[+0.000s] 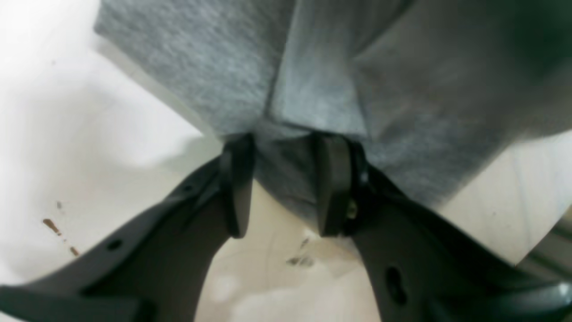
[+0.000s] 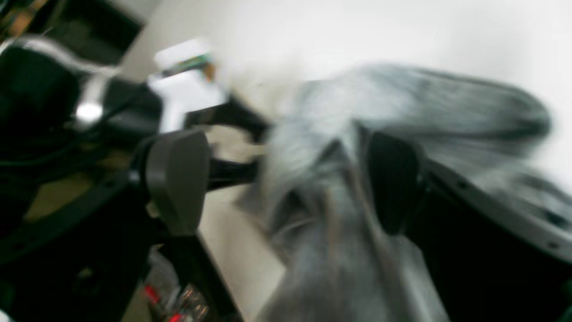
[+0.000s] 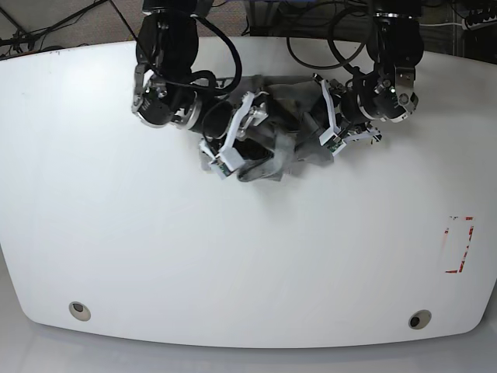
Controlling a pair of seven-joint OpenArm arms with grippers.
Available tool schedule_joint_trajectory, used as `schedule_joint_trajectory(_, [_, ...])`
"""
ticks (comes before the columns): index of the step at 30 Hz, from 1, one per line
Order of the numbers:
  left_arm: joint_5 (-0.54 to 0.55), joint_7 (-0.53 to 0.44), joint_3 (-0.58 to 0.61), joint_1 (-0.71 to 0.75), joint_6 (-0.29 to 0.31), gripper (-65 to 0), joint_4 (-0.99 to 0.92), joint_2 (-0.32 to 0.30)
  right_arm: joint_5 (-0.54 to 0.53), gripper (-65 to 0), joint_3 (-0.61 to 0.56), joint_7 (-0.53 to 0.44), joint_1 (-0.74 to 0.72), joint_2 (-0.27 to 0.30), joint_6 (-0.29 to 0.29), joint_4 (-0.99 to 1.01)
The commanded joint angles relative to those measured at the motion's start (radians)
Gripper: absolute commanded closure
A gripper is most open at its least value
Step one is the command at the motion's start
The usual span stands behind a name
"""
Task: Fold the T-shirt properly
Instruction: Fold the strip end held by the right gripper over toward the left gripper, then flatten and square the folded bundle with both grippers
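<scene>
The grey T-shirt (image 3: 281,159) lies bunched in a heap at the back middle of the white table, between both arms. In the left wrist view a folded corner of the T-shirt (image 1: 214,67) fills the gap between the two black fingers, and my left gripper (image 1: 283,188) is shut on it; in the base view the left gripper (image 3: 331,129) is at the heap's right side. My right gripper (image 2: 286,181) stands wide open, with blurred T-shirt cloth (image 2: 424,103) draped against one finger. Seen from the base, my right gripper (image 3: 231,149) is at the heap's left side.
The white table (image 3: 233,256) reaches forward and to both sides of the heap. A red-outlined mark (image 3: 458,245) sits near its right edge. Two round fittings (image 3: 78,311) (image 3: 419,319) are near the front edge. Cables hang behind the back edge.
</scene>
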State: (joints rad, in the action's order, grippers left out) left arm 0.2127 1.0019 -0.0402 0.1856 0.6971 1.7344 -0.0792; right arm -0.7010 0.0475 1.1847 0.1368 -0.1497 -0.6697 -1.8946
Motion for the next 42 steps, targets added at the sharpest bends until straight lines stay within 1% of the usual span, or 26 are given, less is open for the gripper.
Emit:
schedule_joint_trajectory(1, [0.004, 0.004, -0.046, -0.005, 0.001, -20.4, 0.029, 0.031, -0.006, -52.3, -0.064, -0.082, -0.007, -0.007, -0.002, 0.028])
schedule_joint_trajectory(2, [0.004, 0.004, -0.085, -0.005, 0.001, -20.4, 0.045, 0.055, 0.013, -52.5, -0.1, -0.11, -0.003, -0.007, -0.002, 0.045])
schedule_joint_trajectory(4, [0.004, 0.004, -0.151, -0.005, 0.001, -20.4, 0.085, 0.091, 0.03, -52.5, -0.139, -0.119, 0.001, -0.007, -0.002, 0.042])
schedule_joint_trajectory(8, [0.004, 0.004, -0.277, -0.005, 0.001, -20.4, 0.172, 0.146, -0.009, -52.5, -0.142, -0.119, 0.033, 0.029, -0.002, -0.049])
schedule_joint_trajectory(11, [0.004, 0.004, -0.343, -0.008, 0.001, -20.4, 0.19, 0.149, -0.058, -52.5, -0.14, -0.121, 0.044, 0.078, -0.002, -0.116])
schedule_joint_trajectory(12, [0.004, 0.004, -0.367, -0.021, 0.001, -20.4, 0.189, 0.147, -0.09, -52.5, -0.136, -0.121, 0.044, 0.098, -0.002, -0.122])
schedule_joint_trajectory(14, [-0.002, 0.005, -0.427, -0.044, 0.001, -20.4, 0.186, 0.146, -0.165, -52.5, -0.093, -0.121, 0.039, 0.131, -0.002, -0.122])
schedule_joint_trajectory(17, [-0.003, 0.008, -0.508, -0.045, 0.001, -20.4, 0.187, 0.144, -0.217, -52.5, -0.034, -0.121, 0.045, 0.158, -0.002, -0.122])
schedule_joint_trajectory(19, [-0.003, 0.008, -0.562, -0.051, 0.001, -20.4, 0.186, 0.123, -0.214, -52.5, 0.005, -0.121, 0.059, 0.193, -0.002, -0.121])
schedule_joint_trajectory(21, [-0.003, 0.008, -0.587, -0.053, 0.001, -20.4, 0.184, 0.098, -0.214, -52.5, 0.032, -0.121, 0.059, 0.215, -0.002, -0.11])
schedule_joint_trajectory(22, [-0.003, 0.007, -0.594, -0.053, 0.001, -20.4, 0.184, 0.077, -0.211, -52.5, 0.044, -0.121, 0.059, 0.23, -0.002, -0.096])
schedule_joint_trajectory(26, [-0.002, 0.007, -0.602, -0.044, 0.001, -20.4, 0.184, 0.026, -0.208, -52.5, 0.048, -0.121, 0.073, 0.276, -0.002, -0.085])
schedule_joint_trajectory(29, [-0.003, 0.005, -0.603, -0.027, 0.001, -20.4, 0.184, -0.006, -0.208, -52.5, 0.045, -0.121, 0.1, 0.29, -0.002, -0.062])
schedule_joint_trajectory(31, [-0.002, 0.005, -0.603, -0.025, 0.001, -20.4, 0.184, -0.017, -0.205, -52.5, 0.039, -0.121, 0.103, 0.295, -0.002, -0.032])
schedule_joint_trajectory(35, [-0.003, 0.005, -0.636, -0.021, 0.001, -20.4, 0.184, -0.032, -0.148, -52.5, -0.045, -0.121, 0.103, 0.304, -0.002, 0.028])
schedule_joint_trajectory(38, [-0.003, 0.005, -0.676, -0.022, 0.001, -20.4, 0.184, -0.034, -0.087, -52.5, -0.133, -0.122, 0.099, 0.298, -0.002, 0.037])
schedule_joint_trajectory(39, [-0.002, 0.005, -0.682, -0.024, 0.001, -20.4, 0.184, -0.034, -0.072, -52.5, -0.177, -0.122, 0.086, 0.287, -0.002, 0.036])
schedule_joint_trajectory(40, [-0.002, 0.005, -0.683, -0.022, 0.001, -20.4, 0.184, -0.034, -0.061, -52.5, -0.205, -0.122, 0.082, 0.273, -0.003, 0.034])
schedule_joint_trajectory(42, [0.001, 0.005, -0.685, -0.018, 0.001, -20.4, 0.189, -0.032, -0.047, -52.5, -0.246, -0.121, 0.067, 0.273, -0.002, 0.033])
